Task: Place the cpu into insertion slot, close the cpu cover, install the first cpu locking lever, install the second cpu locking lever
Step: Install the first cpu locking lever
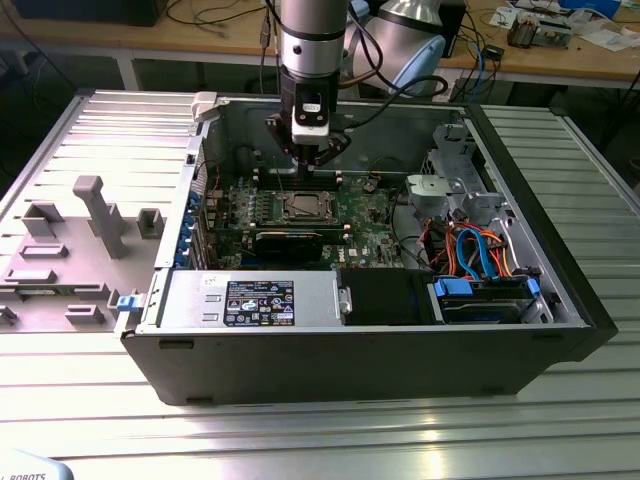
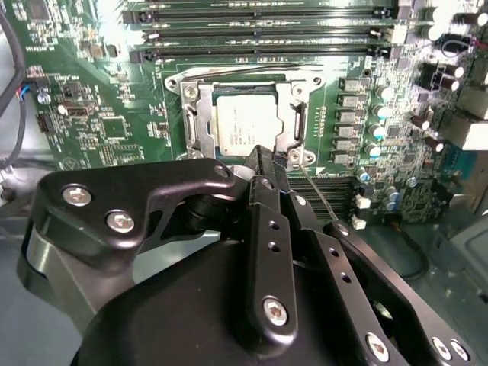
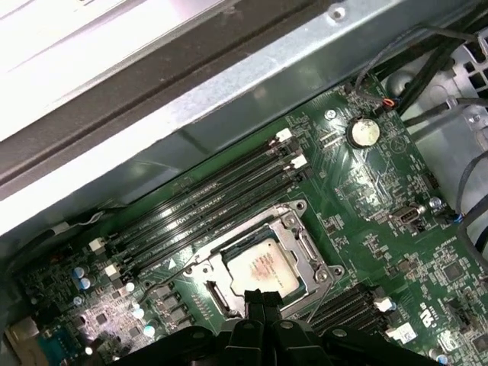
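Observation:
The cpu lies flat in the insertion slot on the green board, its silver top facing up. Around it the cpu cover is folded down as a silver frame. My gripper hovers just over the socket's edge, its black fingers pressed together with nothing between them. A thin wire lever runs out from the socket corner beside the fingertips. In the exterior view the gripper hangs inside the open case, just behind the cpu. In the first wrist view the cpu sits just beyond the gripper.
Long black memory slots flank the socket. A long black card lies in front of it, then the power supply. A drive cage with blue and orange cables fills the exterior view's right. A grey fixture stands outside the case.

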Available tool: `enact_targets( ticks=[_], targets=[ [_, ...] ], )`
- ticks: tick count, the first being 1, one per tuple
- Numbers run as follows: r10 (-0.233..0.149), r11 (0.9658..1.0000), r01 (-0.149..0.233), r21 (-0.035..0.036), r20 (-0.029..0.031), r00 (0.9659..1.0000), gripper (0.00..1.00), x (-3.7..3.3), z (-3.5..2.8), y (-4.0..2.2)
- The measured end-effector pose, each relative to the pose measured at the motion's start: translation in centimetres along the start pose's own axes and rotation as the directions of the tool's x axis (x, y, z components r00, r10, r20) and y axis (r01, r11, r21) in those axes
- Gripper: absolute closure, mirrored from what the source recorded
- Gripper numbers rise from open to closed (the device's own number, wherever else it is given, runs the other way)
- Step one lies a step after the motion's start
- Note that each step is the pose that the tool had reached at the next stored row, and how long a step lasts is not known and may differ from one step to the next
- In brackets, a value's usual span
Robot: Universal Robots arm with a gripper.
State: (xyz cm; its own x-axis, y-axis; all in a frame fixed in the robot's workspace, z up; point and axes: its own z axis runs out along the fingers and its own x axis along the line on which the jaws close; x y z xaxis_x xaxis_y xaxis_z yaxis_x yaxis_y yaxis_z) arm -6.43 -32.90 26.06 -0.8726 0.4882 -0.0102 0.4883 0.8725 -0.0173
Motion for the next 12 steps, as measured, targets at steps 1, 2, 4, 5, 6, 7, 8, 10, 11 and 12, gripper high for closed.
enact_targets(
  ticks=[1,2,4,5,6,7,8,10,11,12],
  targets=[
    [-0.017,0.9999,0.017,-0.0002,0.0003,0.9999,0.89,0.00,0.00,0.00],
    [-0.034,0.9994,0.034,-0.0004,0.0006,0.9994,0.89,0.00,0.00,0.00],
    [-0.077,0.9970,0.077,-0.0008,0.0014,0.9970,0.89,0.00,0.00,-0.01],
    [-0.097,0.9953,0.097,-0.0009,0.0017,0.9953,0.89,0.00,0.01,-0.01],
    [-0.133,0.9911,0.133,-0.0011,0.0024,0.9911,0.89,0.00,0.02,-0.01],
    [-0.150,0.9887,0.150,-0.0012,0.0027,0.9886,0.89,0.01,0.03,-0.02],
    [-0.163,0.9866,0.163,-0.0013,0.0029,0.9866,0.89,0.01,0.05,-0.02],
    [-0.196,0.9807,0.196,-0.0061,0.0023,0.9807,0.89,0.02,0.07,-0.01],
    [-0.209,0.9779,0.209,-0.0114,0.0008,0.9780,0.89,0.02,0.06,-0.02],
    [-0.221,0.9751,0.221,-0.0163,-0.0005,0.9753,0.89,0.02,0.06,-0.01]
  ],
)
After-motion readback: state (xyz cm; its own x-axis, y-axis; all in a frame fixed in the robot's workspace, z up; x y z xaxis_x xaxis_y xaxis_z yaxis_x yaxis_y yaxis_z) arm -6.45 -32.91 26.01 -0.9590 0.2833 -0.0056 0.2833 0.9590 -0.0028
